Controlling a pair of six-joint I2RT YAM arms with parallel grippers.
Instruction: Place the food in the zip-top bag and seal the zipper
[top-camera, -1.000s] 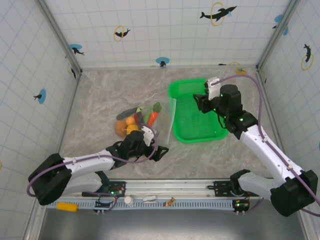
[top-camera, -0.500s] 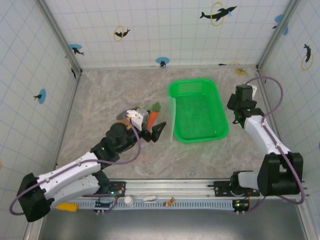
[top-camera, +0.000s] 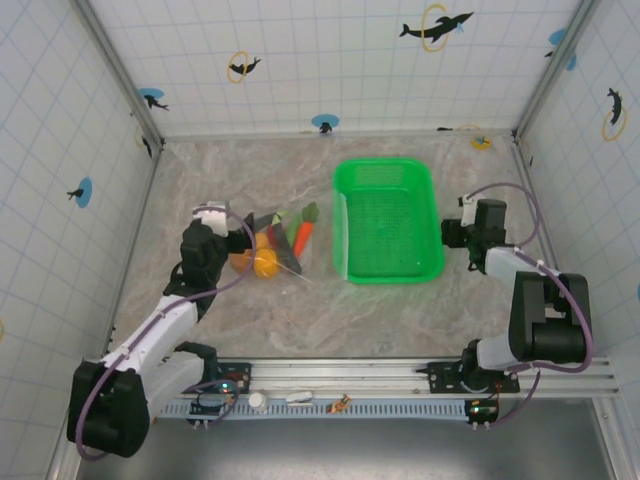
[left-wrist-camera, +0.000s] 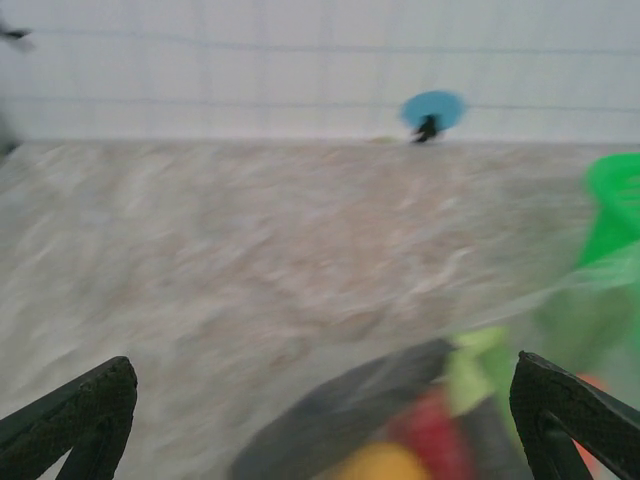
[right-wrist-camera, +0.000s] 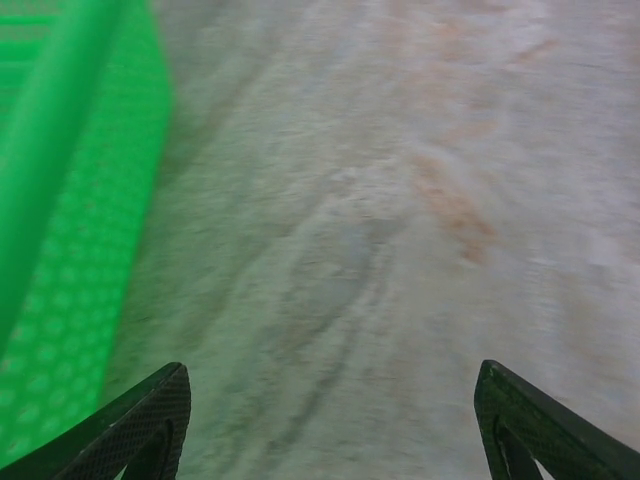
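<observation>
The left gripper (top-camera: 238, 240) has swung back from the near side of the pile and now sits just left of the food (top-camera: 268, 248), fingers spread wide and empty. The food lies heaped inside the clear zip-top bag (top-camera: 296, 268), beside the green basket (top-camera: 388, 166). The right gripper (top-camera: 447, 232) has left the basket and rests to its right, also wide open. Loading looks done, but whether the zipper is shut cannot be told.

Bright, even light; top view sharp, both wrist views smeared.
Top view: soft diffuse light, faint shadows beside the green basket (top-camera: 385, 163), no glare on the marble table (top-camera: 230, 180). Left wrist: heavy motion blur, food (left-wrist-camera: 430, 440) reduced to colour smears. Right wrist: table and basket mesh blurred; black fingertips (right-wrist-camera: 140, 425) are crisp.
</observation>
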